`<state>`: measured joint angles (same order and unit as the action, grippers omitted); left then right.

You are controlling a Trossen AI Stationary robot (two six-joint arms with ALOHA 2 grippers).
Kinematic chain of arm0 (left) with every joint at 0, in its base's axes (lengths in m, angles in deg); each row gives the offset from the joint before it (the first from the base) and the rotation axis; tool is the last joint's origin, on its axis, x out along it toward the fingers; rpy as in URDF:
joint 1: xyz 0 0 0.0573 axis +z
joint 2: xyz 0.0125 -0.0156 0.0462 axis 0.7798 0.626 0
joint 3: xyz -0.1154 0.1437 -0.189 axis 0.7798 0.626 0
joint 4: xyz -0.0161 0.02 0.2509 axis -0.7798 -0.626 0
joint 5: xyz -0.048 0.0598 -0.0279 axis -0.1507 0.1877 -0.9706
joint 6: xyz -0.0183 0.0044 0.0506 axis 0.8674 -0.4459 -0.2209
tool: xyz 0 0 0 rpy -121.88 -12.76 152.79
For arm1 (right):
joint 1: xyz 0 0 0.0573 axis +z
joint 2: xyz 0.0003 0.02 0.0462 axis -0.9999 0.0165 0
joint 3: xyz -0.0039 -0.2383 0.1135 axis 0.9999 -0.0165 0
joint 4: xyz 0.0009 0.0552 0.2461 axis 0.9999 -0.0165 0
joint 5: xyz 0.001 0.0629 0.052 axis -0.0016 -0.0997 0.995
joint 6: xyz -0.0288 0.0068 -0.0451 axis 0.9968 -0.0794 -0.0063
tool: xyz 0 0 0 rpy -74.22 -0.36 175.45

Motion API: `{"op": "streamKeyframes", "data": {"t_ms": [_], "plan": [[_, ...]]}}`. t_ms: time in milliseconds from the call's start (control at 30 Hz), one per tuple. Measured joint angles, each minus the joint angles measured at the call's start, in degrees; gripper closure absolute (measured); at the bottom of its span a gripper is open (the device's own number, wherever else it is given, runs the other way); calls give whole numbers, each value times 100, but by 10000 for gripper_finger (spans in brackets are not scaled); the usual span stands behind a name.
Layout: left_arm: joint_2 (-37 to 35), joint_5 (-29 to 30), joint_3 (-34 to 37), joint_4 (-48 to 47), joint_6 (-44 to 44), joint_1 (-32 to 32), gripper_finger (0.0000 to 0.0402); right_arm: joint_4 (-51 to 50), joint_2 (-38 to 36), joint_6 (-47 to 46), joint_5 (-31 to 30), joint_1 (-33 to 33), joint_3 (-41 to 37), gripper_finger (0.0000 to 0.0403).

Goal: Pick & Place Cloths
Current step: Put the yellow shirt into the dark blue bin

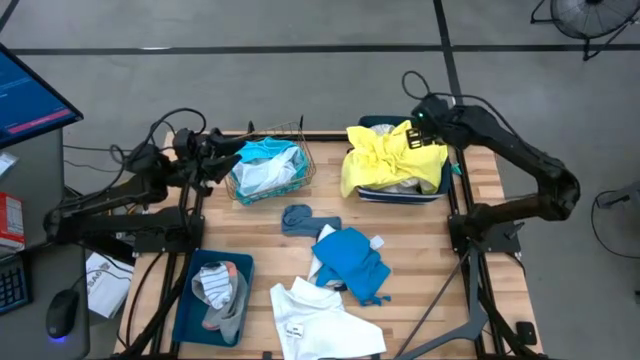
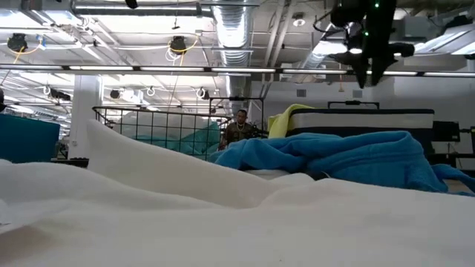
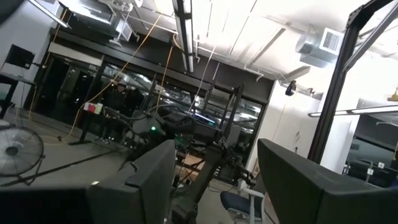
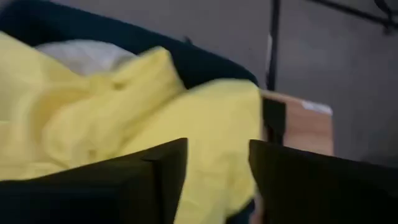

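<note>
My right tool, fingers apart and empty, hangs upper right over the yellow cloth; the teal cloth lies lower centre, nearer it. Left tool released.

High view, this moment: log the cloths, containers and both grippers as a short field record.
yellow garment: draped over the dark blue plastic bin at the far right
right gripper: above the yellow garment, fingers apart, nothing between them
left gripper: beside the copper wire basket, open, empty
basket contents: teal-blue cloth and a white one
table centre: grey sock, teal-blue garment, white shirt
near-left dark blue bin: striped and grey socks
</note>
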<state>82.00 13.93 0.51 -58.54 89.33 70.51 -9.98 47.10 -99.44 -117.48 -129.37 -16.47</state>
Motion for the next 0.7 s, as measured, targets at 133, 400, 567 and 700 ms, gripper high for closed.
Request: {"op": "streamKeyframes", "data": {"t_ms": [133,400,567,700], "plan": [[144,0,0,0,22,-2,188,37,233,-192,117,-253,-389,305],[285,0,0,-2,36,-2,188,897,1047,-452,292,-237,-1623,381],[280,0,0,3,38,-2,188,1950,1676,-213,1200,-79,-2032,400],[280,-1,0,3,38,-2,188,2162,2093,139,1426,125,-1939,392]]}}
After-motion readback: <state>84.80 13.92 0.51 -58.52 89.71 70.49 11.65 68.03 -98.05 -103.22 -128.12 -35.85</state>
